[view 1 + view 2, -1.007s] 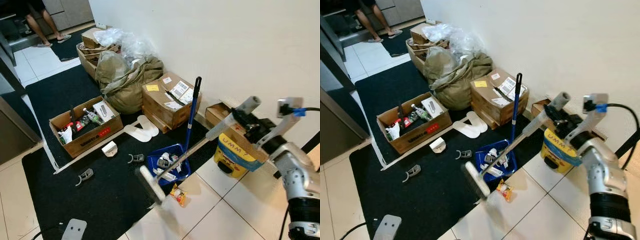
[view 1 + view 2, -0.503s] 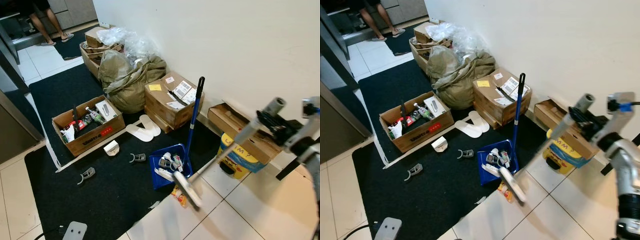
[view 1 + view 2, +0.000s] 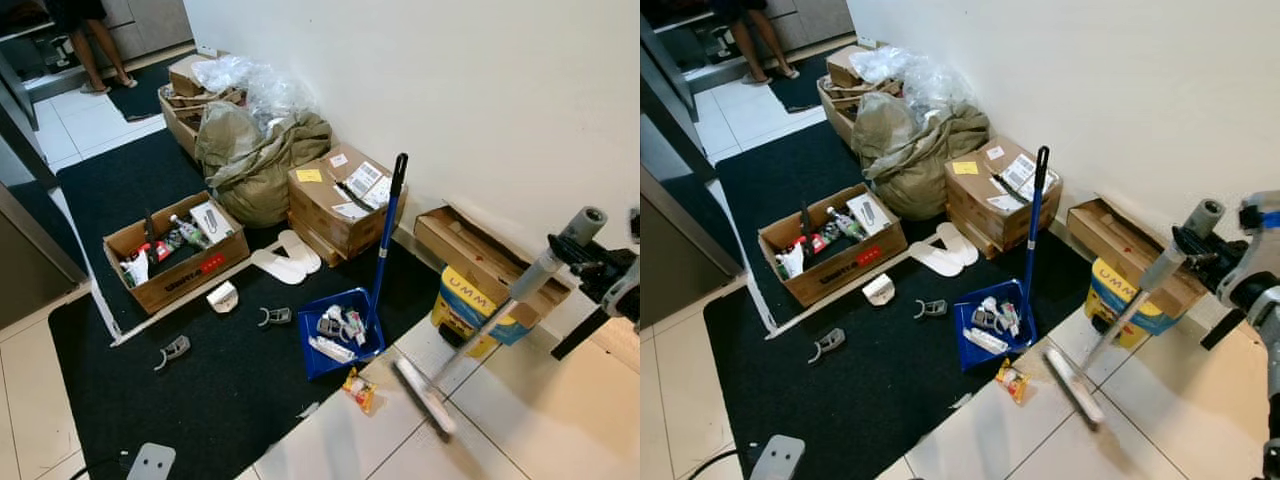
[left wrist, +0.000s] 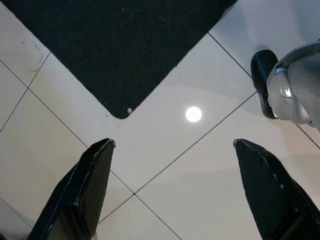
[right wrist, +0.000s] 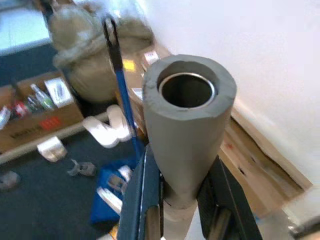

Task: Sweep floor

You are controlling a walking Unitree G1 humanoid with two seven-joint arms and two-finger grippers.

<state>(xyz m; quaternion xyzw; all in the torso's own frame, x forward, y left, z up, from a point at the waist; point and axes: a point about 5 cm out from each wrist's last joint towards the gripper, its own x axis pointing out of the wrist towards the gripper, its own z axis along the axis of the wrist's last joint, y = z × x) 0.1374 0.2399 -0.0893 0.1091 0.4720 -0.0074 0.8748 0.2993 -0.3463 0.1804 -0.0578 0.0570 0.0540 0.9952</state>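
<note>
Right gripper (image 3: 1225, 265) clamped around grey broom handle (image 3: 548, 260) near its top end; in right wrist view both black fingers (image 5: 142, 200) pressed against the hollow grey grip (image 5: 189, 120). Broom slanted down to the left, head (image 3: 425, 396) on white tile floor (image 3: 520, 430), beside yellow-and-blue bag (image 3: 470, 305) and near a small snack packet (image 3: 358, 390). Blue dustpan (image 3: 335, 335) loaded with scraps at edge of black mat (image 3: 200, 390), its blue handle (image 3: 385, 235) upright. Left gripper (image 4: 172, 192) hanging over tile, fingers spread wide apart, nothing between. Cardboard boxes (image 3: 340, 200) and stuffed sack (image 3: 250, 160) against white wall.
</note>
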